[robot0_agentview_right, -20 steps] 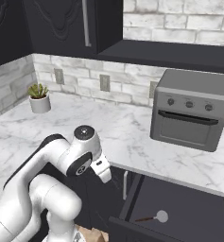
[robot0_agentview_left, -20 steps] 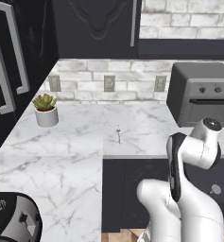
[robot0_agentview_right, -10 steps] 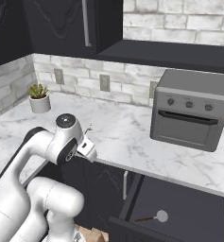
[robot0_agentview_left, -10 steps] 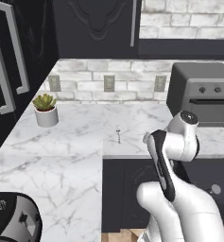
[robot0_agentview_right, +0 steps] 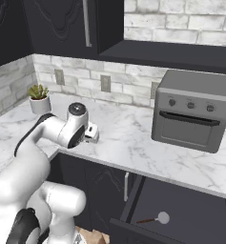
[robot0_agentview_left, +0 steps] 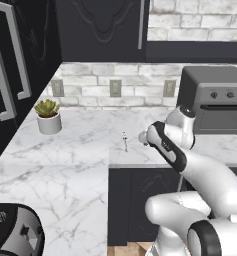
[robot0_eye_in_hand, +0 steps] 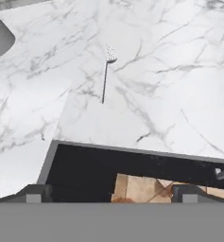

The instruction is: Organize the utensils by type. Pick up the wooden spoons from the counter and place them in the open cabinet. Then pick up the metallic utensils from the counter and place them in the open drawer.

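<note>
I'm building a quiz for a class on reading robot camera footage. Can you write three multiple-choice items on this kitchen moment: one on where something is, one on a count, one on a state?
1. Where does the ladle lie?
A. In the open drawer
B. On the toaster oven
C. Beside the potted plant

2. How many knobs show on the front of the toaster oven?
A. One
B. Three
C. Five

3. How is the hand as it looks down on the thin silver utensil on the counter?
A. Shut on the utensil
B. Open and holding nothing
C. Shut on the ladle

Answers: 1 A, the right base view shows its round head and dark handle on the drawer floor. 2 B, three knobs sit in a row above the oven door. 3 B, the fingertips stand wide apart and the utensil lies untouched on the marble.
</note>
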Controlling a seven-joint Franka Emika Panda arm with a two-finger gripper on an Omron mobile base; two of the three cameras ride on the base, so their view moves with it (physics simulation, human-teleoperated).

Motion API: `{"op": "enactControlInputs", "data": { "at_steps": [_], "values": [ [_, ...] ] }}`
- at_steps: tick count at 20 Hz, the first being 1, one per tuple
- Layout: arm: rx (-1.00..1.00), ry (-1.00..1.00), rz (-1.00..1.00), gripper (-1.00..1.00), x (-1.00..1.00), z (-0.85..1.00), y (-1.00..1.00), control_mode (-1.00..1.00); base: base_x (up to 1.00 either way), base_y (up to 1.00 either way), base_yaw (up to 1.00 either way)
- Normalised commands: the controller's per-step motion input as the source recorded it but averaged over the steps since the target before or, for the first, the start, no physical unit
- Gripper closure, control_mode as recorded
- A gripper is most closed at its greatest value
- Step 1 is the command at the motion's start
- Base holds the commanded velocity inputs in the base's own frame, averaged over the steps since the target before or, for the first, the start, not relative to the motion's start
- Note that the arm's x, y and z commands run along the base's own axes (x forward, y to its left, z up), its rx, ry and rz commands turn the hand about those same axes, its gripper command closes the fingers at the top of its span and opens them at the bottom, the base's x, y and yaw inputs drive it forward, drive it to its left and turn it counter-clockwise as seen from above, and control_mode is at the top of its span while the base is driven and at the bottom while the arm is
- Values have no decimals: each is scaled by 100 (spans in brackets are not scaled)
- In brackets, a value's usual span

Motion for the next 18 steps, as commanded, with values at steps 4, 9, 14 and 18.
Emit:
{"op": "enactControlInputs", "data": {
  "at_steps": [4, 9, 14, 18],
  "values": [
    [-12, 8, 19, -100, 88, 9, 33, -100, 0, 0, 0],
    [-17, 13, 14, -100, 80, -4, 24, -100, 0, 0, 0],
    [-21, 14, 5, -100, 69, -31, 8, -100, 0, 0, 0],
    [-7, 21, 0, -100, 71, -42, 24, -100, 0, 0, 0]
  ]
}}
